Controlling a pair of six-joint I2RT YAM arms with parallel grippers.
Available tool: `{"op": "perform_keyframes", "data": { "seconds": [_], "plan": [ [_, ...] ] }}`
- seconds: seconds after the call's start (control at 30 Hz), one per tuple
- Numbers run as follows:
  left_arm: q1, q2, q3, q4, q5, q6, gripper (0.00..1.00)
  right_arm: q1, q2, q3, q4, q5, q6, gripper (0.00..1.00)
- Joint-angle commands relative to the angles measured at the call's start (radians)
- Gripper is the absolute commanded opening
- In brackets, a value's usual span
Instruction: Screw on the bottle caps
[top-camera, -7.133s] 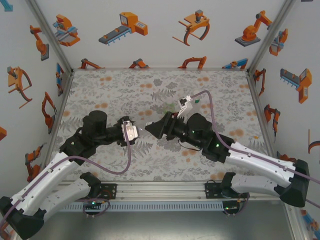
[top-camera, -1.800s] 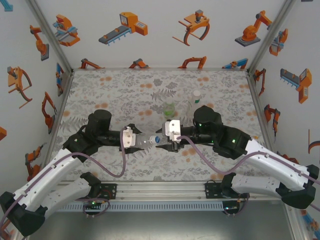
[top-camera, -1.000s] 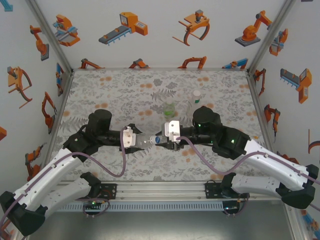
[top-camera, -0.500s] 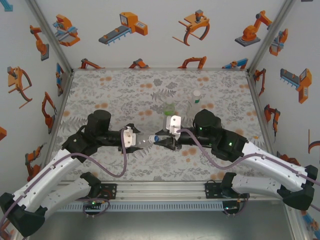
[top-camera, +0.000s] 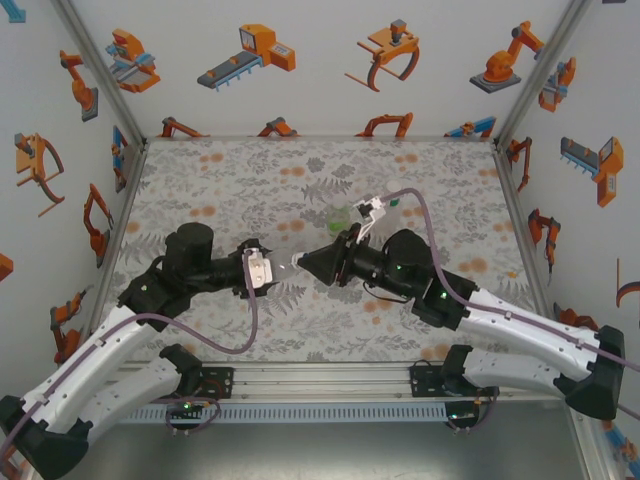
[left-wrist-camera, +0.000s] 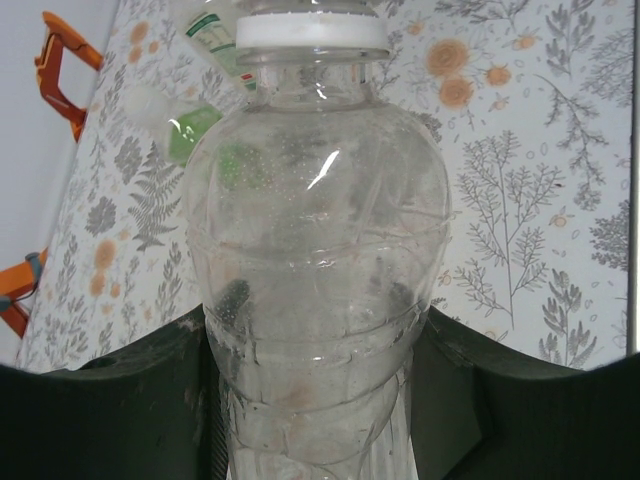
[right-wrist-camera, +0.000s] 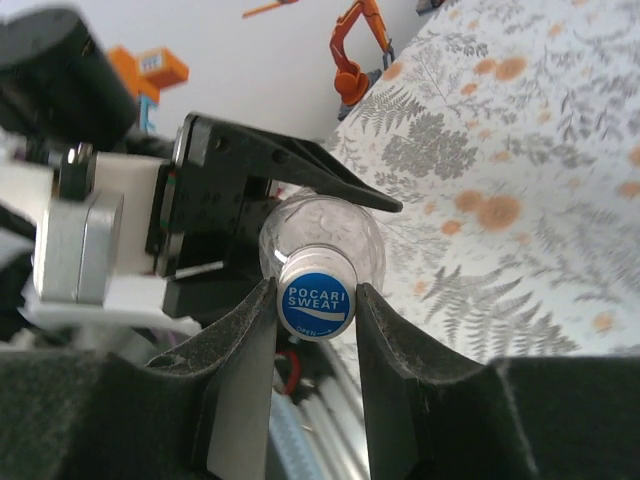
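top view: the left gripper (top-camera: 278, 266) is clamping the clear bottle (top-camera: 290, 263) near the middle of the table (top-camera: 200, 180), holding it on its side with the neck pointing toward 3 o'clock. the right gripper (top-camera: 303, 262) is meeting that neck from 3 o'clock. the green bottle (top-camera: 342, 213) is resting on the table at 1 o'clock of the held bottle, well apart from both grippers.

right wrist view: the right gripper's fingers (right-wrist-camera: 235, 370) are pressing on both sides of the blue cap (right-wrist-camera: 315, 297), which is sitting on the bottle's mouth and facing the lens. the left gripper's dark fingers are showing behind it at 10 o'clock.

left wrist view: the bottle's body is sitting wedged between the left fingers (left-wrist-camera: 110, 400). a third bottle (left-wrist-camera: 205, 25), blurred, seems to be standing beyond it at 11 o'clock.
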Motion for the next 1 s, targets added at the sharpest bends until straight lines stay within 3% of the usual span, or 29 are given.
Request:
{"op": "perform_keyframes", "data": {
  "seconds": [0.0,0.27,0.53,0.73,0.97],
  "plan": [
    [-0.011,-0.016,-0.003,0.084,0.052,-0.012,0.00,0.007,0.034,-0.004,0.036,0.074,0.261,0.03],
    [-0.012,-0.011,-0.003,0.085,0.038,-0.014,0.00,0.006,0.020,-0.004,0.020,0.126,0.279,0.01],
    [-0.010,0.005,0.004,0.074,0.064,-0.013,0.00,0.006,-0.025,0.021,-0.036,0.142,0.191,0.43],
    [-0.012,0.013,0.011,0.062,0.083,-0.009,0.00,0.006,-0.074,0.074,-0.104,0.155,0.010,0.54],
    [-0.011,0.020,0.018,0.049,0.107,-0.008,0.00,0.006,-0.100,0.141,-0.177,0.124,-0.250,0.55]
  ]
}}
